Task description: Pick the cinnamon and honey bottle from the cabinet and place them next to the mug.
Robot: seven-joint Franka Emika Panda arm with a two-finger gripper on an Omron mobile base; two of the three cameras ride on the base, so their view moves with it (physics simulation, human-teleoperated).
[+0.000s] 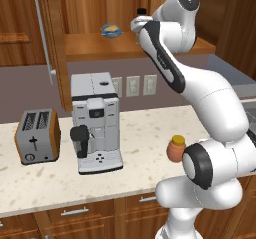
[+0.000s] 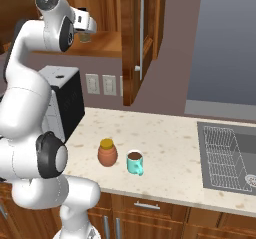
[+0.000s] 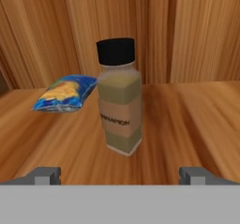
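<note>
Toaster left of coffee machine on counter; blue snack bag on shelf; sink at right.

A home kitchen is indicated: a toaster and coffee machine stand on a speckled countertop (well below the gripper), beside a sink.

Arm raised, gripper wide open
</note>
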